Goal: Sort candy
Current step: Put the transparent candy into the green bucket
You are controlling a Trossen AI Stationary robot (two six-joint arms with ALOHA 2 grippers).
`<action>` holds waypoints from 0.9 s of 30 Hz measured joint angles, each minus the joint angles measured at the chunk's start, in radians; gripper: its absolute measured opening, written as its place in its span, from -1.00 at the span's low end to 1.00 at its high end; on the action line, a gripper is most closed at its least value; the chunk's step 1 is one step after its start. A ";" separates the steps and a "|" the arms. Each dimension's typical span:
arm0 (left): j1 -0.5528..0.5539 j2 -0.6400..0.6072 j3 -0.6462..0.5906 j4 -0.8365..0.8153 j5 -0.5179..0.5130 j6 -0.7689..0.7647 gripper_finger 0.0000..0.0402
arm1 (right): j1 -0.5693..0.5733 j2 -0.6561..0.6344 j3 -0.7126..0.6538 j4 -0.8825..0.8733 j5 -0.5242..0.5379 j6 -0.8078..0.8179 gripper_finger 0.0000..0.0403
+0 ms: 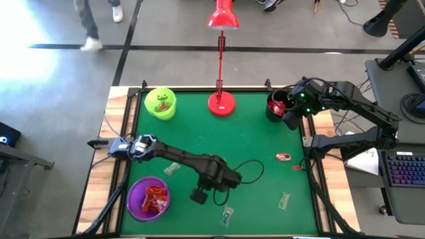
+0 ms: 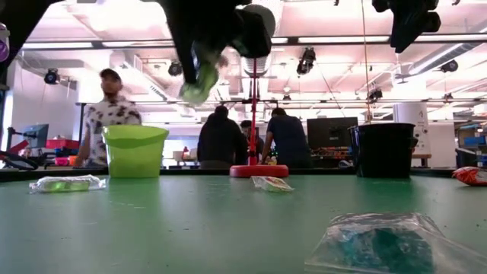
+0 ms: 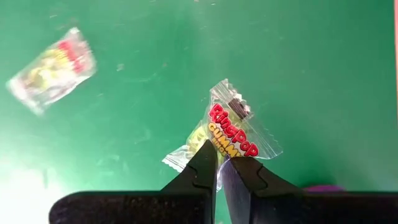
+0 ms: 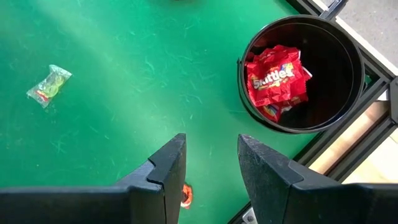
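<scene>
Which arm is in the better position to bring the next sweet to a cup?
The left. Its gripper is already shut on a clear gummy sweet above the table's middle. The right gripper hangs open and empty beside the black cup.

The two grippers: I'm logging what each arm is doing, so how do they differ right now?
The left gripper is shut on a clear Ring Pop gummy packet, lifted off the green table; the right gripper is open and empty. The left is near the purple cup; the right is by the black cup. Both have dark fingers.
</scene>
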 joint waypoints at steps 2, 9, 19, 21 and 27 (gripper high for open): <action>0.016 0.000 0.038 -0.026 -0.002 0.000 -1.00 | 0.000 0.000 0.000 0.000 0.000 -0.002 -0.32; 0.078 -0.062 0.077 -0.029 -0.031 -0.007 -1.00 | 0.000 0.000 -0.005 -0.008 0.000 -0.014 -0.32; 0.176 -0.217 0.068 -0.027 -0.110 -0.044 -1.00 | 0.000 0.000 -0.039 -0.008 0.000 -0.019 -0.32; 0.196 -0.246 0.068 -0.027 -0.131 -0.055 -1.00 | 0.000 0.000 -0.050 -0.008 0.000 -0.024 -0.32; 0.245 -0.341 0.063 -0.026 -0.205 -0.071 -1.00 | 0.000 0.000 -0.063 -0.007 0.000 -0.028 -0.32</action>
